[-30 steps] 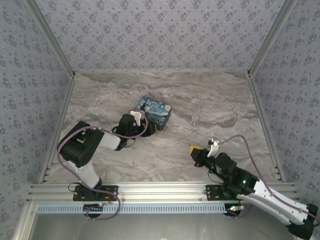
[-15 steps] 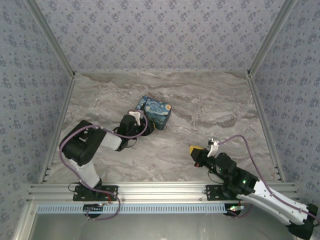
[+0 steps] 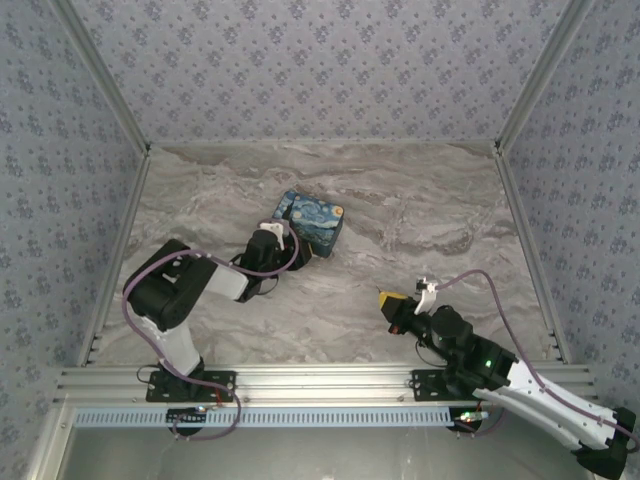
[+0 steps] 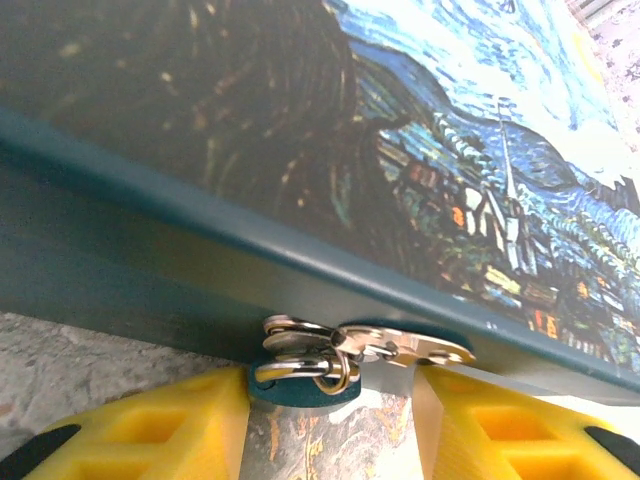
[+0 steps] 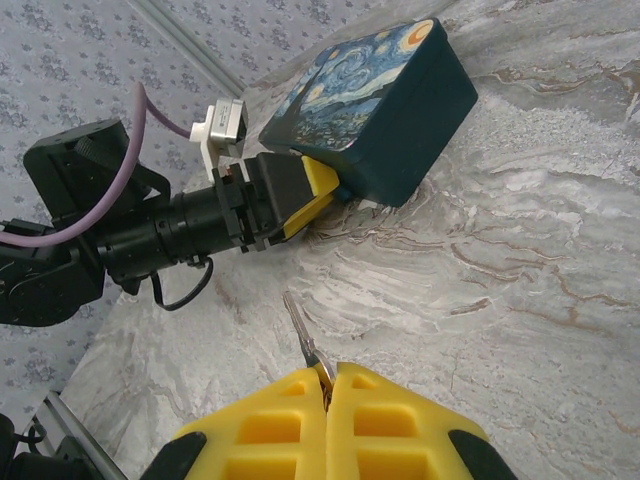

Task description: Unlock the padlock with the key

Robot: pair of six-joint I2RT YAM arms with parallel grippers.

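Right gripper (image 5: 328,375): pressed together, pinching key (image 5: 300,328). Left gripper (image 4: 335,400): fingers flank padlock (image 4: 345,350) at starry-night box (image 4: 300,150); clamping unclear.

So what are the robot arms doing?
They're working on a lock. The left gripper sits at the edge of the blue starry-painted box, its yellow fingers either side of the tiny silvery metal padlock. The right gripper, away from the box, pinches a small silver key, not yet in the lock.
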